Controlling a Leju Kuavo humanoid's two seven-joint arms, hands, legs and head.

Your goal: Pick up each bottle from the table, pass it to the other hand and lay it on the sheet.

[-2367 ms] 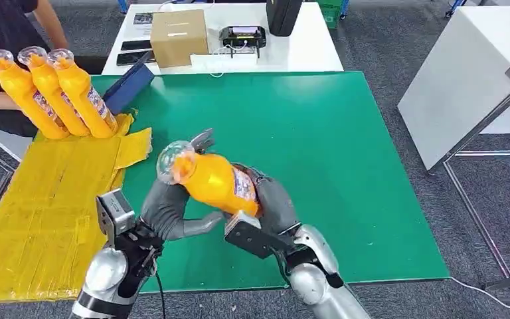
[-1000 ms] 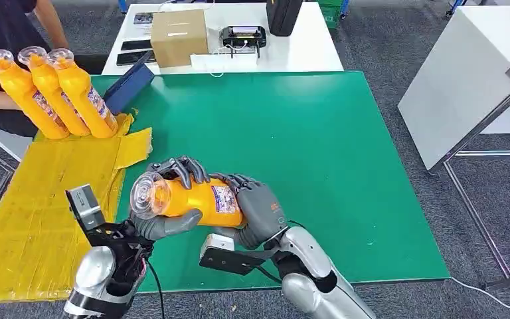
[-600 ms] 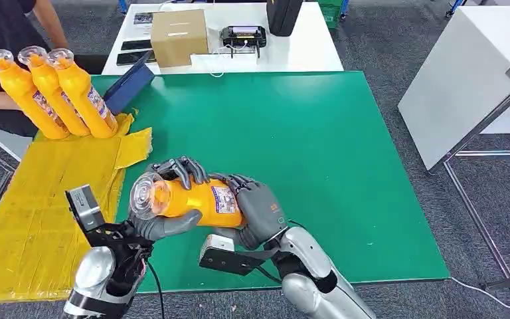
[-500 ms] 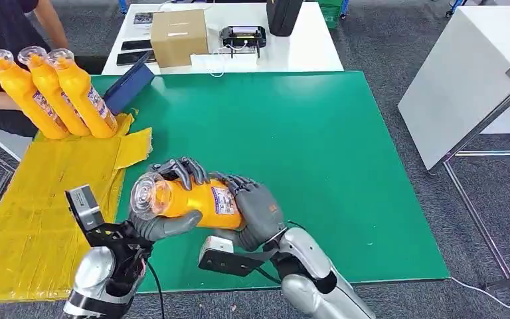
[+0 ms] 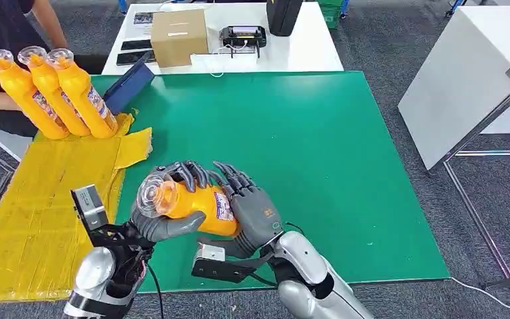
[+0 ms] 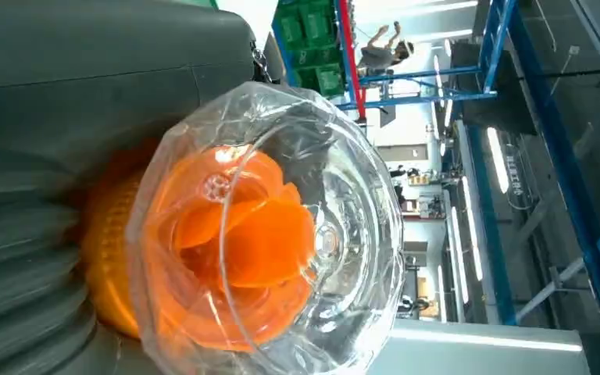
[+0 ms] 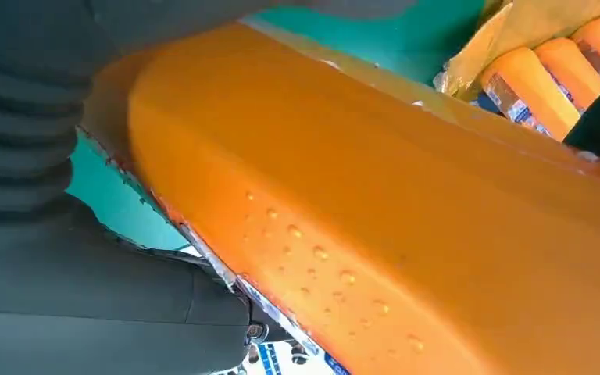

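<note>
The robot hand (image 6: 39,156) grips an orange bottle (image 6: 117,266), its clear cap (image 6: 297,234) facing the camera.

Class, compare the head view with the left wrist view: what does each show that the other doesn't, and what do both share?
Head view alone: the green table, the yellow sheet with three bottles standing on it, the right hand with fingers lifting off the held bottle's base, and a person's arm. Left wrist view alone: blue racking behind. Both: the left hand gripping the orange bottle near its clear cap.
</note>
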